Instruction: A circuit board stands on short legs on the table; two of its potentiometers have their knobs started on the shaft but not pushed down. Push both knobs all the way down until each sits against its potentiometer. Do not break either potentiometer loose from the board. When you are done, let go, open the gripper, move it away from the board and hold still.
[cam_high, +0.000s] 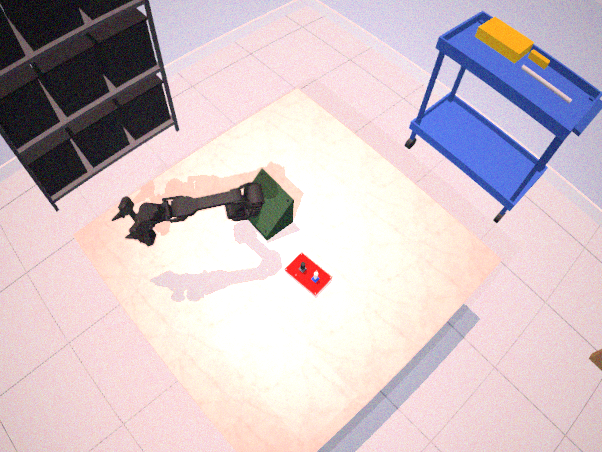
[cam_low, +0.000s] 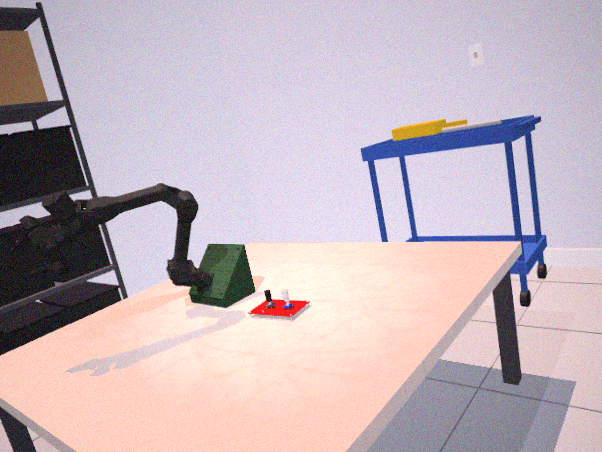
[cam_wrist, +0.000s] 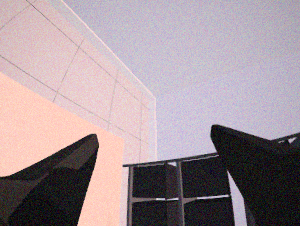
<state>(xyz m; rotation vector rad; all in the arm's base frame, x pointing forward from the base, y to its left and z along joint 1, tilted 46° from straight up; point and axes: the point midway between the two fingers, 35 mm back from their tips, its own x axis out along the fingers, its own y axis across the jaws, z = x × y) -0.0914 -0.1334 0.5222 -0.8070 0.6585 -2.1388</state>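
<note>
Dark fingers spread wide apart, empty, tips visible in wrist view. Small red circuit board (cam_high: 308, 274) on table (cam_high: 400, 260) far from them; black knob (cam_high: 303, 268), white knob (cam_high: 315, 275) tiny, seating unclear.

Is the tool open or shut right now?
Open. In the wrist view the two fingers stand wide apart with the shelf rack showing between them, and the tool hangs far from the red board.

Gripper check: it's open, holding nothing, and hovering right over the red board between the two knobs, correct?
Not quite. The gripper is open and holds nothing, but it is not over the red board: the top view shows the arm stretched away from it, toward the dark shelf rack. The wrist view shows that rack between the fingers.
</note>
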